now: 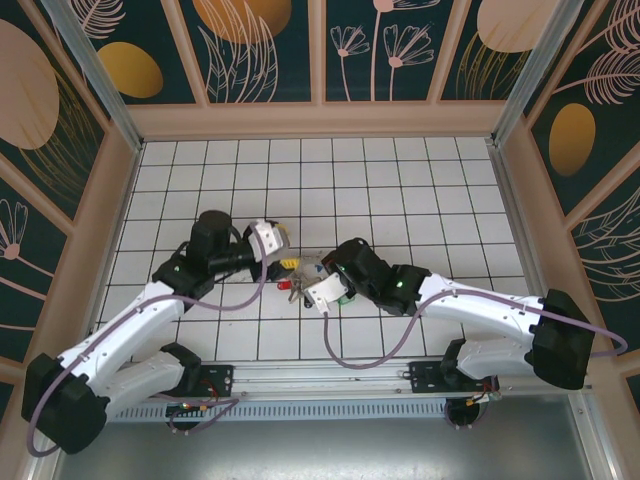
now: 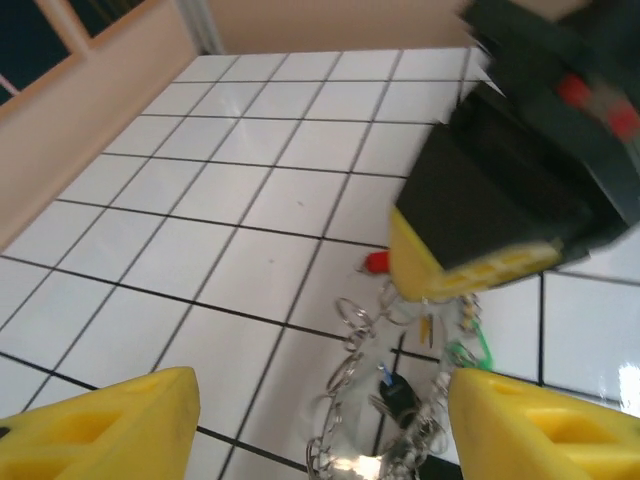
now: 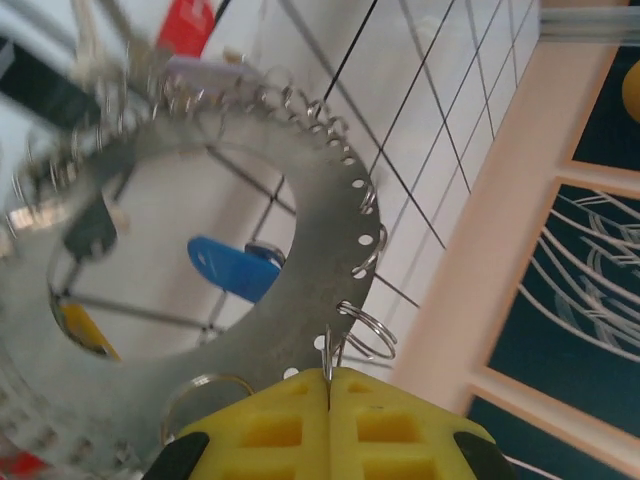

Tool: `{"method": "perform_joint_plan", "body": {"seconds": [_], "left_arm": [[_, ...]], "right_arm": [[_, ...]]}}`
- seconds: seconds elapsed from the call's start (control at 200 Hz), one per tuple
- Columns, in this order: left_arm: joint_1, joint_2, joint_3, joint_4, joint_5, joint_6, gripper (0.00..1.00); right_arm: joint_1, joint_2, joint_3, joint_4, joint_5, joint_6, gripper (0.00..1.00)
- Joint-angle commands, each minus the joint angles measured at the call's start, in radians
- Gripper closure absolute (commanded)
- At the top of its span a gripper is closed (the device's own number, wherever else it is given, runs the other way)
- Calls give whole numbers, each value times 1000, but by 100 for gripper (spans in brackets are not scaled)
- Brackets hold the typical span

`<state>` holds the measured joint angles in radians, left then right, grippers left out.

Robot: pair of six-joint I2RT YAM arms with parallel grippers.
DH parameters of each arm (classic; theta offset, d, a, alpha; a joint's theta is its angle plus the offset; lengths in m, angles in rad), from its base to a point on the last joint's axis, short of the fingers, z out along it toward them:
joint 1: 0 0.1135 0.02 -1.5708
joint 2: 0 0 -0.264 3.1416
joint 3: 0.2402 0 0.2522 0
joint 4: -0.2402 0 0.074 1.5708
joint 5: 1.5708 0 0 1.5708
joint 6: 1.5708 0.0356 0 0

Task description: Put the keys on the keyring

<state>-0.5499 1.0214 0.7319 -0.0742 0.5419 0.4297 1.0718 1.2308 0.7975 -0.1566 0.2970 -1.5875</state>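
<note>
Right end effector (image 3: 328, 388) tight on small ring at keyring (image 3: 305, 300) rim; left end effector (image 2: 320, 400) apart near keys (image 2: 396, 393).

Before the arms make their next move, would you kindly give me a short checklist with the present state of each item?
1. Right gripper clamped on the keyring: ok, its fingers are shut on a small wire ring at the flat metal rim.
2. Left gripper open and holding nothing: ok.
3. Keyring lifted off the tiled floor: ok.
4. Blue key hooked to the keyring: cannot tell; it only shows through the ring's opening.
5. Red key and green key attached to the keyring: cannot tell, the left wrist view is blurred there.
</note>
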Motion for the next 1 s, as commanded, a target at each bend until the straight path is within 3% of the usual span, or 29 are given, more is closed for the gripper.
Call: {"method": "perform_joint_plan", "body": {"seconds": [0.0, 0.225, 0.355, 0.495, 0.691, 0.851, 0.996], "left_arm": [[3, 76, 123, -38, -42, -110, 34], [2, 237, 202, -30, 198, -93, 40], [2, 257, 156, -9, 348, 41, 36], [3, 195, 56, 65, 246, 137, 30], [2, 197, 76, 61, 161, 236, 28], [3, 211, 110, 124, 267, 149, 33], [3, 255, 179, 107, 269, -112, 46]], "right_arm": [[5, -41, 9, -37, 149, -276, 100], [6, -106, 70, -84, 95, -428, 100], [7, -139, 103, -128, 31, -471, 100], [7, -144, 141, -170, 0, -495, 100], [1, -136, 155, -161, -24, -525, 100], [-9, -119, 120, -58, 10, -532, 100], [-10, -120, 79, 91, 24, -529, 100]]}}
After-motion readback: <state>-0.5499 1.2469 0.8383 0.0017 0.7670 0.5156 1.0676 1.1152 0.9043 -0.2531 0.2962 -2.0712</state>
